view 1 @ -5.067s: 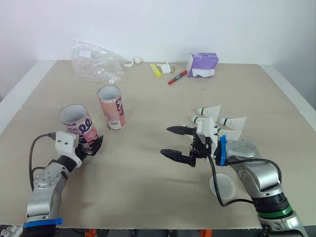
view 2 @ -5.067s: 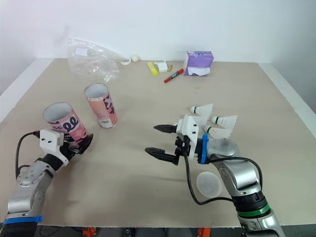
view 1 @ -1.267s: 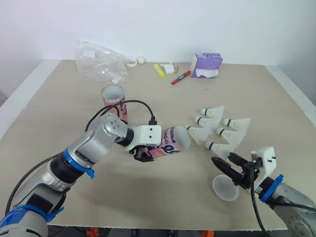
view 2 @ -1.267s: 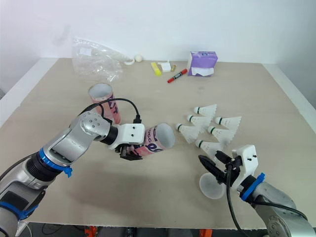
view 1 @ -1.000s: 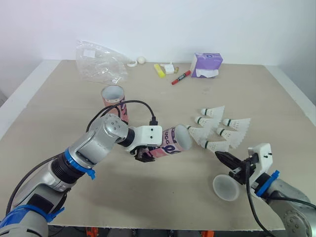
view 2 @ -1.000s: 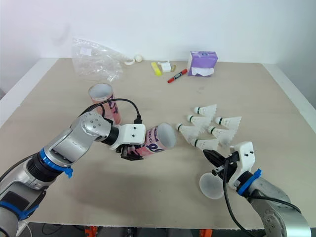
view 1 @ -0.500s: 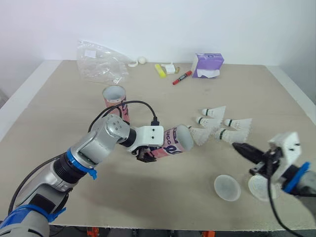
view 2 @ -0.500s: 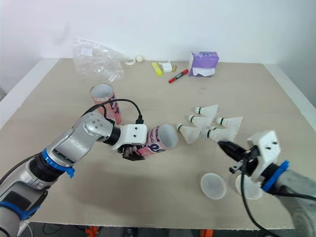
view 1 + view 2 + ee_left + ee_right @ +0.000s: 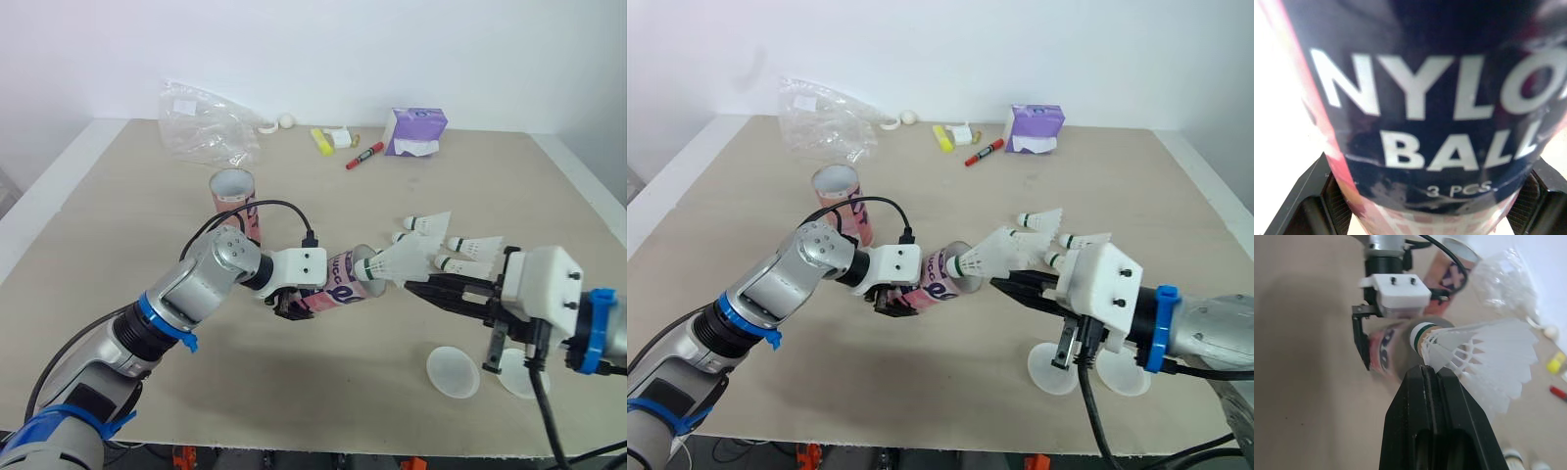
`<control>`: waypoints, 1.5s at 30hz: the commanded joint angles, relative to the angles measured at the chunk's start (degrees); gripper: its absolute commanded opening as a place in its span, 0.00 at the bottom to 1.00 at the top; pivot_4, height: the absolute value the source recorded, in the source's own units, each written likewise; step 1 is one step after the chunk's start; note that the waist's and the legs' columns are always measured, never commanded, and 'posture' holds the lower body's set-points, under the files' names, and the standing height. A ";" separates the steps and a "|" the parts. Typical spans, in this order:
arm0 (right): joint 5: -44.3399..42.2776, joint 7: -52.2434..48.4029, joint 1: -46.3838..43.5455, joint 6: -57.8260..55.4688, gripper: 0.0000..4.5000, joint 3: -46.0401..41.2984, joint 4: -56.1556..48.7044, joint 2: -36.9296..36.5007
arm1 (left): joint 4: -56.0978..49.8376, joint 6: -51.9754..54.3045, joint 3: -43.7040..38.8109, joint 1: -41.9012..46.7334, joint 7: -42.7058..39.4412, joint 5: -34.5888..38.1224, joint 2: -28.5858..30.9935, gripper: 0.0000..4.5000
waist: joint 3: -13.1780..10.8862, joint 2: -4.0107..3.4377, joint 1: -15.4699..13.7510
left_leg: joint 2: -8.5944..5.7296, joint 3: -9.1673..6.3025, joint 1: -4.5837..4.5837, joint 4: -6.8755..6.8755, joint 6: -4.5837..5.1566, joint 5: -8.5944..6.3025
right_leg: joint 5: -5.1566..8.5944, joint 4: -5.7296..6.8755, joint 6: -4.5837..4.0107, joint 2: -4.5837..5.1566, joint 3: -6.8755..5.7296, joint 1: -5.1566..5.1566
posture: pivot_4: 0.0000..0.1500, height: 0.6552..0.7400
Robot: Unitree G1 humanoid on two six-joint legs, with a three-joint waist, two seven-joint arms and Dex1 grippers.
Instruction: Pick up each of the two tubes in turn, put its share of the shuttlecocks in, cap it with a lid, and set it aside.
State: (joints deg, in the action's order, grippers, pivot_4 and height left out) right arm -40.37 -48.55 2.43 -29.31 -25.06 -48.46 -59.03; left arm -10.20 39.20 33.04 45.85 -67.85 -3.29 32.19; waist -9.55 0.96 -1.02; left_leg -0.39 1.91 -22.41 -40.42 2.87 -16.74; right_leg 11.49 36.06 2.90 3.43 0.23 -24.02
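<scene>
Shuttlecock (image 9: 397, 262), white-skirted, pinched in right gripper (image 9: 1426, 373), cork at mouth of pink cylindrical tube (image 9: 338, 282) clamped sideways by left gripper (image 9: 292, 302).

Tube (image 9: 1435, 98): ends cut off in left wrist view, print readable. One lid (image 9: 511, 380) part-hidden behind right gripper (image 9: 416, 286). Loose shuttlecock (image 9: 400, 237) at tube's 3 o'clock overlapped by held shuttlecock (image 9: 404, 262).

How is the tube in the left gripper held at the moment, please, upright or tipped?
Tipped: the left gripper holds the tube on its side, open mouth towards the shuttlecock.
</scene>
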 commanded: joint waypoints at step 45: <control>4.06 32.00 -10.86 -15.77 0.97 16.10 23.69 34.30 | -0.41 -0.84 0.20 -0.85 1.14 -0.83 2.40 0.81 | 0.03 -0.09 0.57 | 0.12 -0.03 -0.05 0.01 0.02 0.06 | -0.13 0.08 -0.12 -0.15 -0.02 -0.15 | 1.00 1.00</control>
State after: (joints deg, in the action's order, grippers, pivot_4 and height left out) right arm -36.34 -16.58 -7.46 -45.26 -8.88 -24.64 -25.18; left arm -10.78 37.93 33.13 45.32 -66.88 -3.28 34.18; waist -9.52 0.87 -0.46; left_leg -0.27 1.87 -22.46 -40.40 2.90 -16.65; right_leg 11.36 36.15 2.74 3.28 0.21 -24.17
